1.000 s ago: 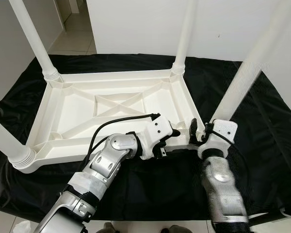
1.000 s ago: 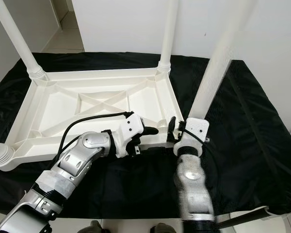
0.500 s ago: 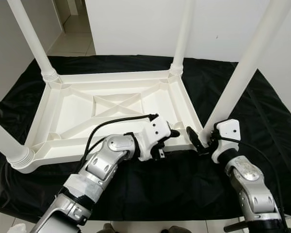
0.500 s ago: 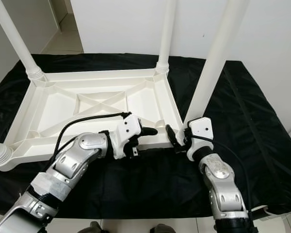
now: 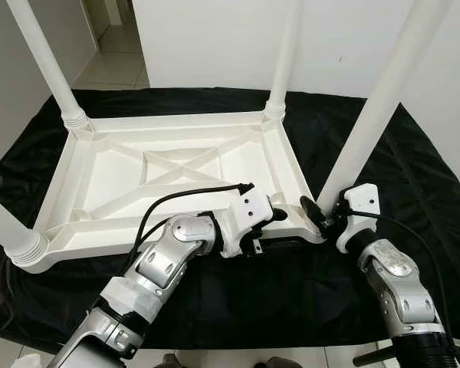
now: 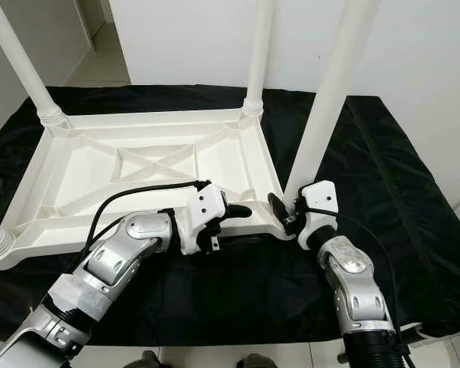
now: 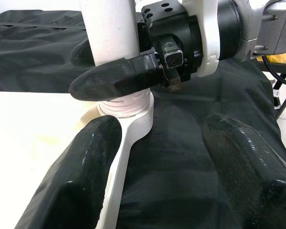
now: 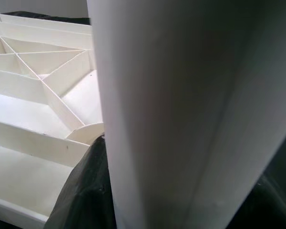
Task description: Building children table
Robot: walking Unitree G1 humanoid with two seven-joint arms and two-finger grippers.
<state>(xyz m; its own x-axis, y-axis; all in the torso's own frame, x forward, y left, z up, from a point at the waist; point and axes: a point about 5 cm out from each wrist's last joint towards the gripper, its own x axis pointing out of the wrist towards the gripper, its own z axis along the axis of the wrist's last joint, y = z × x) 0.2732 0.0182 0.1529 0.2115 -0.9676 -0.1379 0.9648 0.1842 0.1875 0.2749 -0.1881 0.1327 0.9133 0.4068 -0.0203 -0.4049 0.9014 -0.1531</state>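
The upturned table [image 5: 176, 165] lay on black cloth [image 5: 414, 176]. The right claw [image 5: 326, 218] clenched the near leg [image 5: 376, 107] at its base; the left claw [image 5: 268, 222] gaped beside the rim. Light, stiff, smooth plastic: grip low.
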